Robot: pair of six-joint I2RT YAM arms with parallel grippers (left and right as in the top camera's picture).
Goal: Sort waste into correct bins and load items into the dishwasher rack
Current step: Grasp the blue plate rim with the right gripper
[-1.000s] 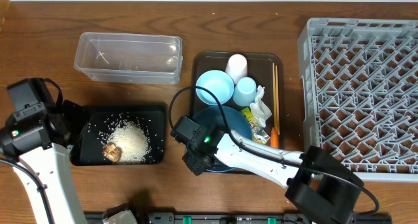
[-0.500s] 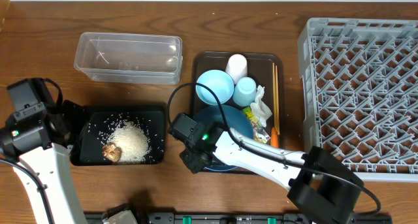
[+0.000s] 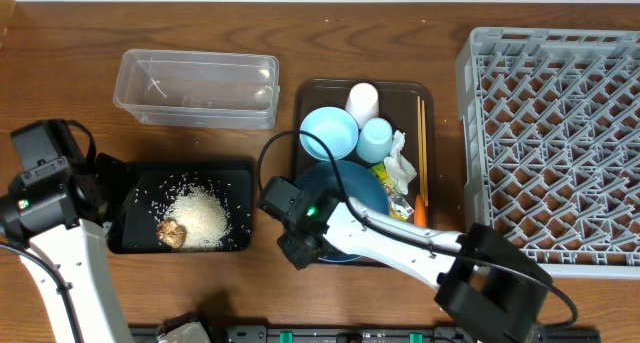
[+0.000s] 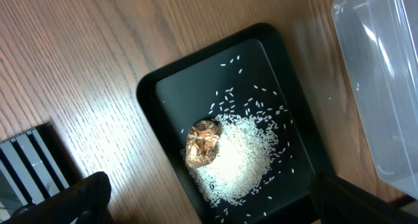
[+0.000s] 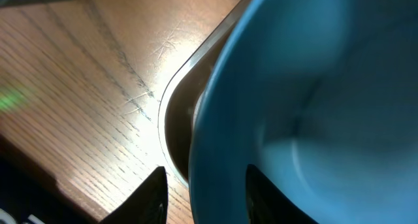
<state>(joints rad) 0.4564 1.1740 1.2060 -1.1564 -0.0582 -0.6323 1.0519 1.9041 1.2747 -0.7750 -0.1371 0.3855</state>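
The dark-blue plate (image 3: 352, 186) lies at the front of the brown serving tray (image 3: 318, 89). My right gripper (image 5: 208, 194) straddles the plate's (image 5: 307, 119) left rim; its jaws stand apart, with a gap between the outer finger and the rim. In the black tray (image 3: 135, 178) lie white rice (image 3: 205, 218) and a brown lump (image 3: 172, 233). Above that tray (image 4: 189, 87) my left gripper (image 4: 215, 204) hangs wide open at its left end. The clear tub (image 3: 197, 88) holds nothing I can see.
On the serving tray sit the pale bowl (image 3: 328, 133), light-blue cup (image 3: 376, 138), white cup (image 3: 362, 101), chopsticks (image 3: 422, 148), tissue (image 3: 400, 168), wrapper (image 3: 385, 178) and carrot (image 3: 420, 213). The grey rack (image 3: 550, 143) fills the right side.
The right gripper shifted slightly at the plate's left rim and came back; the plate stays on the tray. The left arm has not moved.
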